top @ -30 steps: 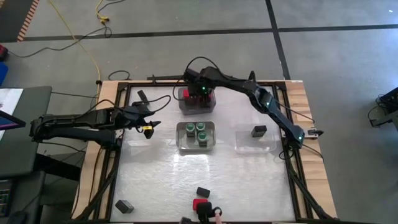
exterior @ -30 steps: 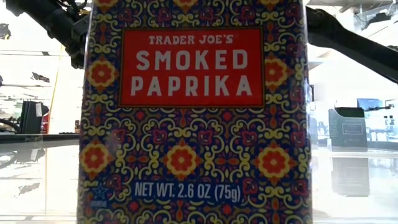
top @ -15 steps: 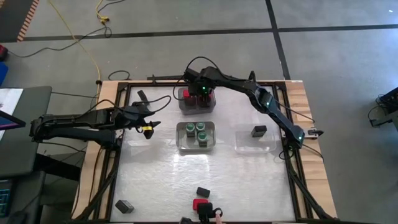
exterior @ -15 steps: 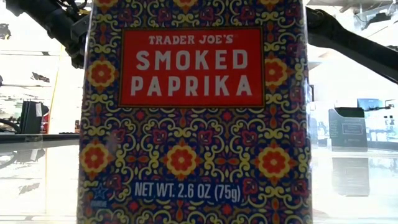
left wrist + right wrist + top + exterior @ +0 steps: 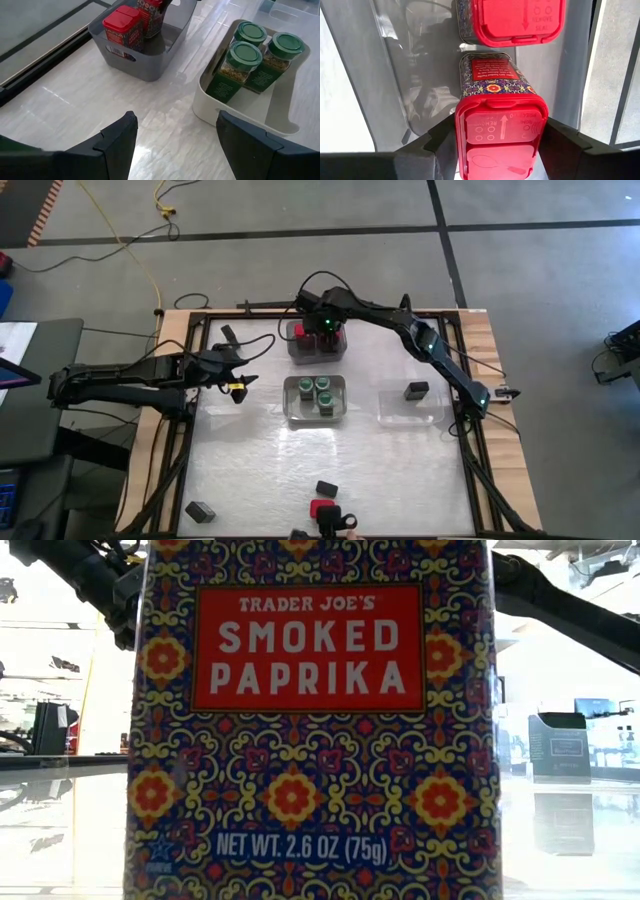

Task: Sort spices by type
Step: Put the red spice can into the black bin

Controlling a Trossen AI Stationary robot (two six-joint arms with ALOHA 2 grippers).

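Right wrist view: right gripper (image 5: 497, 142) unmoved, jaws clasping a red-topped tin (image 5: 501, 132) inside the grey bin (image 5: 395, 75), placement pending.

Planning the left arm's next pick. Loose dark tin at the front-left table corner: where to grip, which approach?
Come straight down and close across the dark tin's narrower width, jaws square to its long edges. It sits slightly skewed with bare table all round, so nothing blocks either side. The open left gripper looks nearer; the right gripper holds a red-topped tin.
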